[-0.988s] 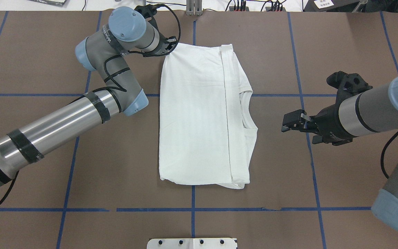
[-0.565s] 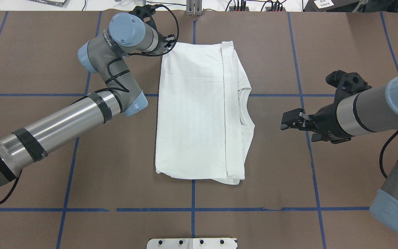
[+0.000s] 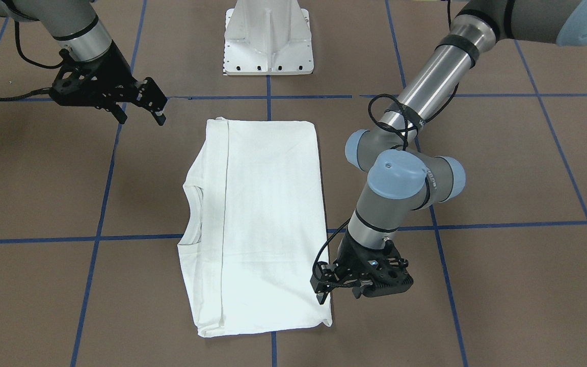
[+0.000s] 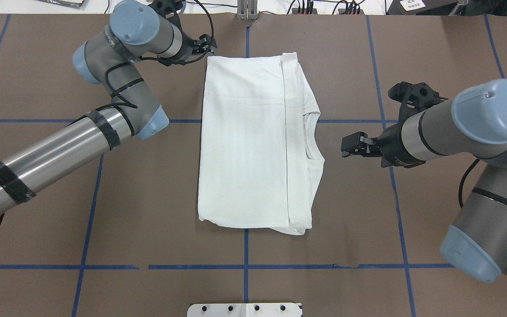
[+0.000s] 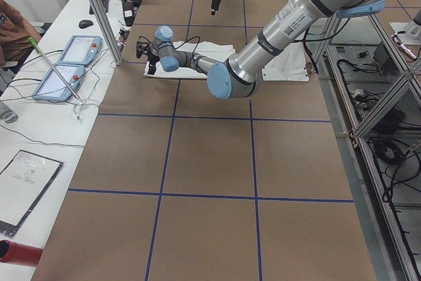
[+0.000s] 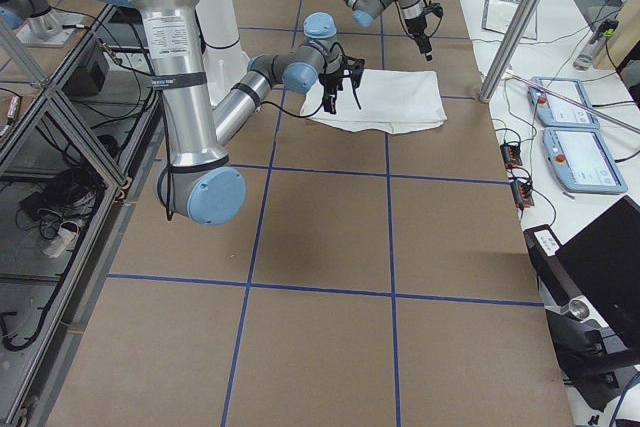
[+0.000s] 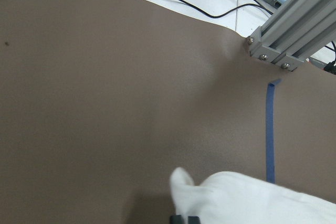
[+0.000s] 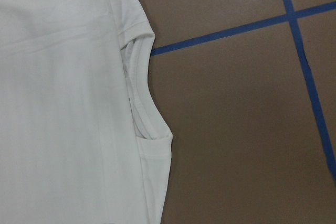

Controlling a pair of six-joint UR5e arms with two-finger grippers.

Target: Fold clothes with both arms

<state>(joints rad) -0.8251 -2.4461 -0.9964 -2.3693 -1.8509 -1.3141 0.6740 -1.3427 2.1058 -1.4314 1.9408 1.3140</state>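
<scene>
One shirt [image 4: 244,145] lengthwise front-to-back, collar [image 4: 313,136] right

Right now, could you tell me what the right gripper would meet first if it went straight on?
Probably the bare table beside the shirt's collar edge: the right gripper points nearly straight down.

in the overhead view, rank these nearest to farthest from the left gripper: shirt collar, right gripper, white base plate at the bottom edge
From the left gripper:
1. shirt collar, right of centre, mid-table.
2. right gripper, further right, just past the collar.
3. white base plate, bottom edge, centre.
</scene>
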